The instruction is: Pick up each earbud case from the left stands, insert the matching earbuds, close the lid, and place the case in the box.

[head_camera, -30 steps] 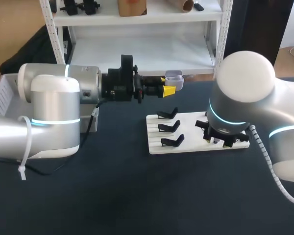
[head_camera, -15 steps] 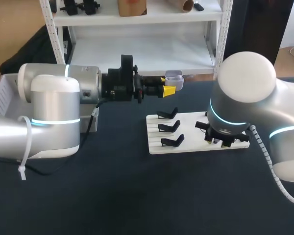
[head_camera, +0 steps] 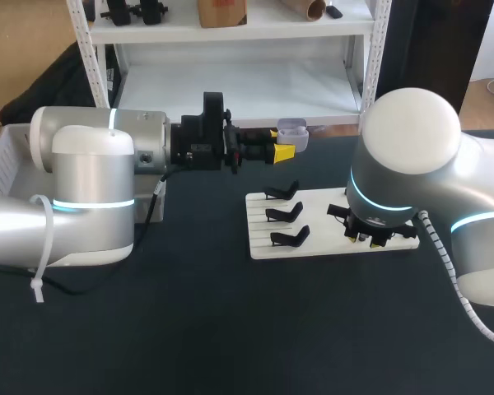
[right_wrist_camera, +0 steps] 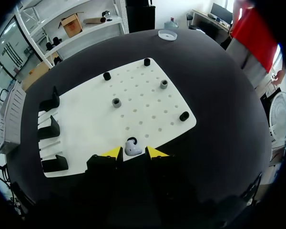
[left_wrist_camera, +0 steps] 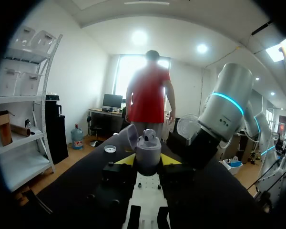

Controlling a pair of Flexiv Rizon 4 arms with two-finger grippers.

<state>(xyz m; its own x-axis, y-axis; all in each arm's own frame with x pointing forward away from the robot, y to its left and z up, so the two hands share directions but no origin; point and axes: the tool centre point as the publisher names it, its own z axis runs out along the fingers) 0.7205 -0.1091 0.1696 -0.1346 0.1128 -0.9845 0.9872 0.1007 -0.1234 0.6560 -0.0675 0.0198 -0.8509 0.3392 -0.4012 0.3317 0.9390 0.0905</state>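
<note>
My left gripper (head_camera: 284, 152) is raised over the table's far side, shut on a lavender earbud case (head_camera: 292, 129) whose lid stands open. In the left wrist view the case (left_wrist_camera: 148, 153) sits between the yellow tips with an earbud (left_wrist_camera: 149, 139) in it. My right gripper (head_camera: 369, 237) points down at the near right edge of the white board (head_camera: 329, 220). In its own view a pale earbud (right_wrist_camera: 132, 149) sits at a black socket on the board (right_wrist_camera: 133, 102), and the right gripper's fingers stand on both sides of it, not yet pressing it.
Three bare black stands (head_camera: 285, 213) line the board's left side, also seen as stands (right_wrist_camera: 50, 128) in the right wrist view. Small pegs (right_wrist_camera: 116, 102) dot the board. A white box (head_camera: 4, 160) stands at the far left. A small white ring (right_wrist_camera: 167, 34) lies on the table beyond the board.
My right gripper's fingers have closed in around the earbud on the board. The left arm and its case have not moved.
</note>
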